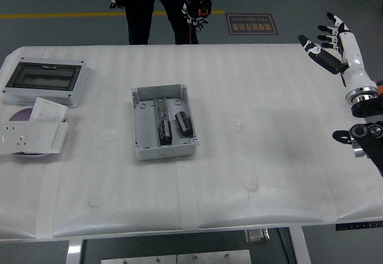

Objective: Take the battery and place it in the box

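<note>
Two batteries [173, 126] lie in the box [163, 122] (mid-bench), while the right hand [335, 51] hovers far right, fingers [315, 49] spread, empty.

One open grey box [163, 123] sits on the one white table [269, 156], with two black batteries [165, 130] side by side inside it. One lidded enclosure with a dark window [45, 82], two white socket plates [31, 133], one robot hand [333, 47] and two gloved hands of a person [197, 9] are visible.
</note>
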